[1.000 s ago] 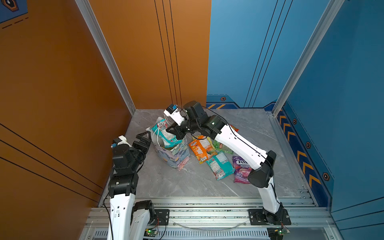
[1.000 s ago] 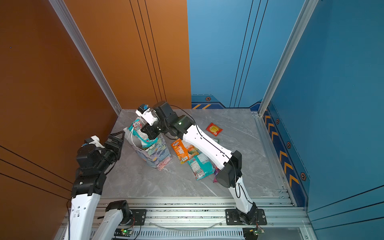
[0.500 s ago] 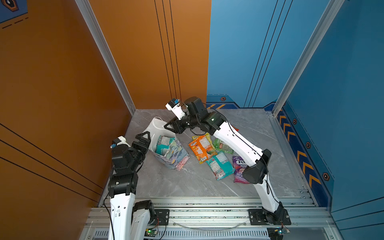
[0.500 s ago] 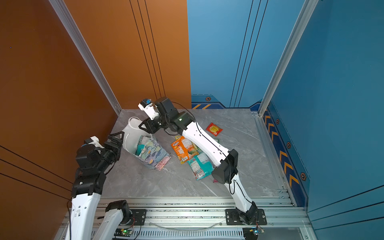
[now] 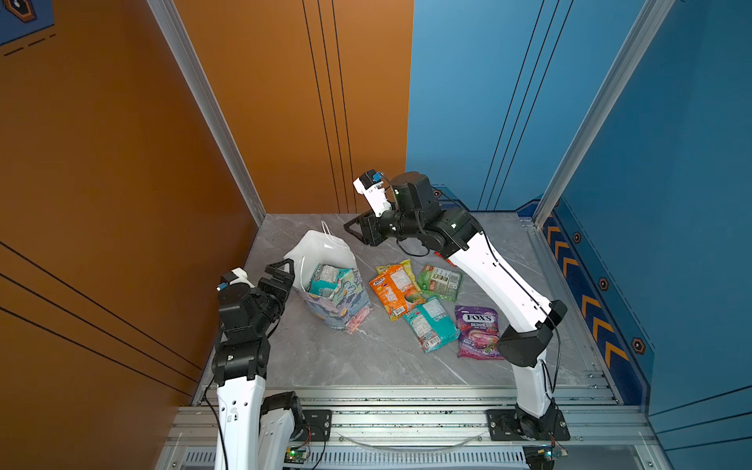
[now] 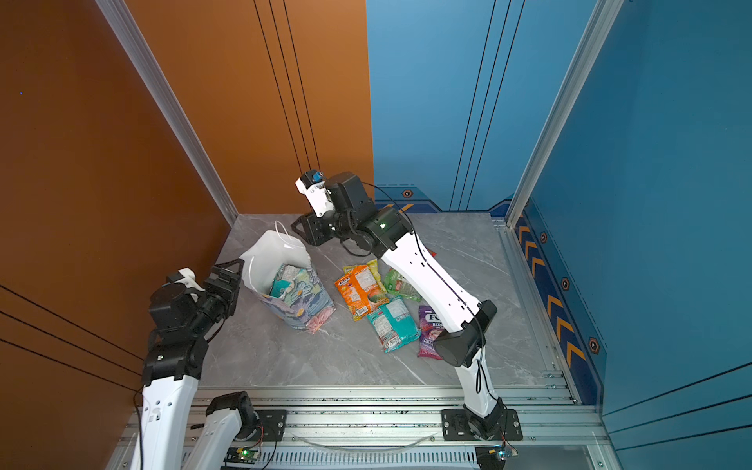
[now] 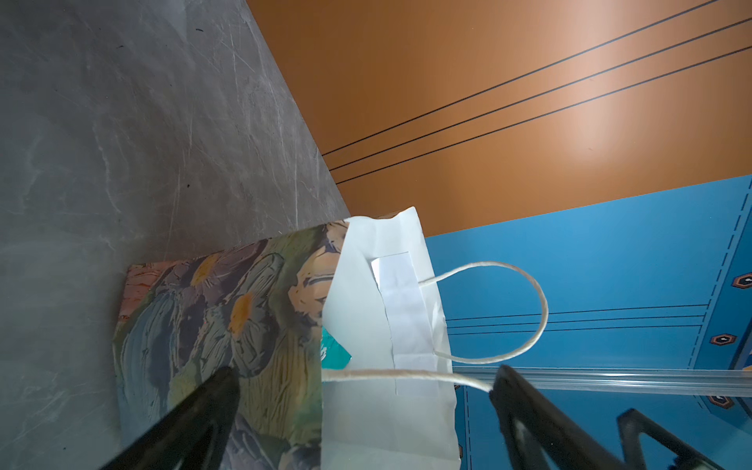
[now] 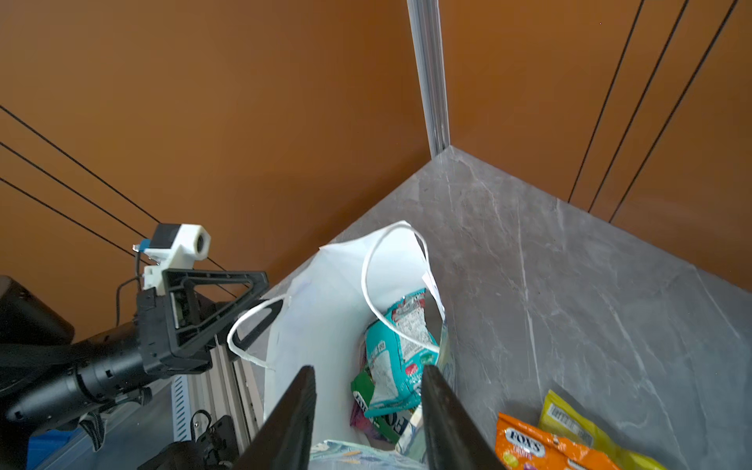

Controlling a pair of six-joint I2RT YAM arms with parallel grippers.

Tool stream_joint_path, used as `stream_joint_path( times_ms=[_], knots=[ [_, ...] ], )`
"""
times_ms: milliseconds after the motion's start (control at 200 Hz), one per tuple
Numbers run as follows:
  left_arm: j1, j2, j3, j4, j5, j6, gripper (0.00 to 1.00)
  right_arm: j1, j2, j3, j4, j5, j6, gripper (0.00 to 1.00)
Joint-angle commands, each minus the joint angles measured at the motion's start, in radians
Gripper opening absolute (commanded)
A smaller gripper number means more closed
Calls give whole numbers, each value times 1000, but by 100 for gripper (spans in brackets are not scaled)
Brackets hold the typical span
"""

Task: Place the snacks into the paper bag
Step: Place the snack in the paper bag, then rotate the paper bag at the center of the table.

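Observation:
The flower-print paper bag (image 5: 339,303) (image 6: 303,303) stands open at the table's left, its white lining (image 7: 366,309) turned toward the back. Inside it lie a teal packet (image 8: 401,346) and green and purple ones. Orange (image 5: 394,291), yellow (image 5: 405,266), green (image 5: 440,281), teal (image 5: 432,329) and purple FOX'S (image 5: 477,331) snacks lie flat to the bag's right. My right gripper (image 5: 352,232) (image 8: 368,370) hangs open and empty above the bag's far rim. My left gripper (image 5: 280,269) (image 7: 366,376) is open at the bag's near left edge, a cord handle (image 7: 407,373) running between its fingers.
An orange wall (image 5: 122,203) rises close behind the left arm, and blue walls (image 5: 671,203) close the back and right. The grey marble table (image 5: 325,358) ends in an aluminium rail (image 5: 386,407) at the front.
My right gripper has opened and drawn up and back from the bag's mouth. The bag's mouth is still open, showing a teal packet inside. The left arm has not moved.

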Motion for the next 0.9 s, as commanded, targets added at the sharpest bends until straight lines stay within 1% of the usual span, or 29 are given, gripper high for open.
stream_joint_path(
  times_ms=[0, 70, 85, 185, 270, 400, 596, 676, 736, 896],
  knots=[
    [9, 9, -15, 45, 40, -1, 99, 12, 30, -12, -106, 81, 15, 44],
    [9, 14, -11, 44, 45, 1, 99, 20, 30, -11, -116, 108, 19, 44],
    [9, 15, -9, 44, 46, 2, 100, 22, 56, -11, -119, 113, 21, 44],
    [10, 22, -3, 37, 54, 14, 100, 33, 83, -3, -133, 137, 28, 45],
    [8, 35, 4, 20, 65, 32, 99, 44, 113, 19, -155, 164, 27, 44],
    [9, 57, 16, -13, 88, 54, 97, 54, 156, 43, -173, 166, 32, 44],
    [8, 88, 47, -83, 106, 102, 93, 57, 182, 45, -181, 191, 32, 42],
    [9, 106, 58, -93, 118, 116, 91, 57, 188, 45, -184, 197, 33, 39],
    [8, 122, 66, -93, 131, 122, 89, 58, 190, 45, -187, 208, 35, 33],
    [8, 159, 80, -68, 158, 130, 87, 52, 180, 41, -198, 227, 38, 12]
  ],
)
